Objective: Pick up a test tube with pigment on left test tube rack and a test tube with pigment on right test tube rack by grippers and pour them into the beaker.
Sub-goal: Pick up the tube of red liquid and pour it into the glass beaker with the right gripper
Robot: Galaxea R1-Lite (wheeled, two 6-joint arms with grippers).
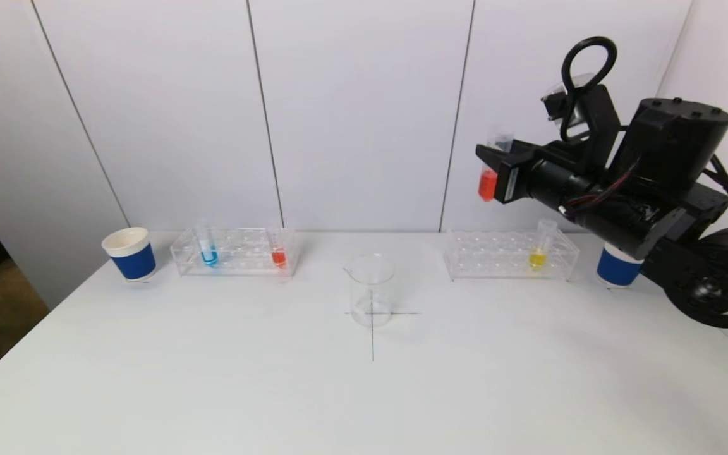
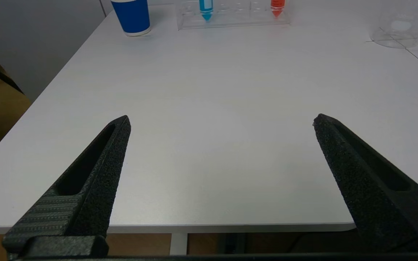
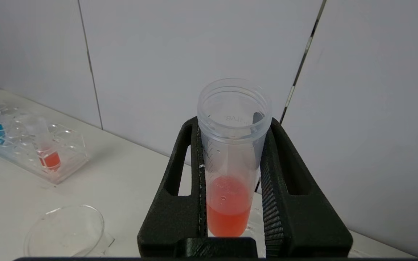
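Note:
My right gripper (image 1: 490, 161) hangs high above the right test tube rack (image 1: 510, 254), shut on an upright test tube of red pigment (image 1: 488, 183). The right wrist view shows that red-pigment tube (image 3: 230, 163) clamped between the two fingers of the right gripper (image 3: 232, 125). A yellow-pigment tube (image 1: 538, 251) still stands in the right rack. The left test tube rack (image 1: 235, 251) holds a blue-pigment tube (image 1: 207, 248) and a red-pigment tube (image 1: 279, 251). The glass beaker (image 1: 371, 289) stands mid-table. My left gripper (image 2: 221, 121) is open over the near table edge and does not show in the head view.
One blue paper cup (image 1: 130, 254) stands left of the left rack, and another blue paper cup (image 1: 617, 266) sits right of the right rack under my right arm. Thin cross lines (image 1: 373, 328) mark the table under the beaker. A white panel wall runs close behind.

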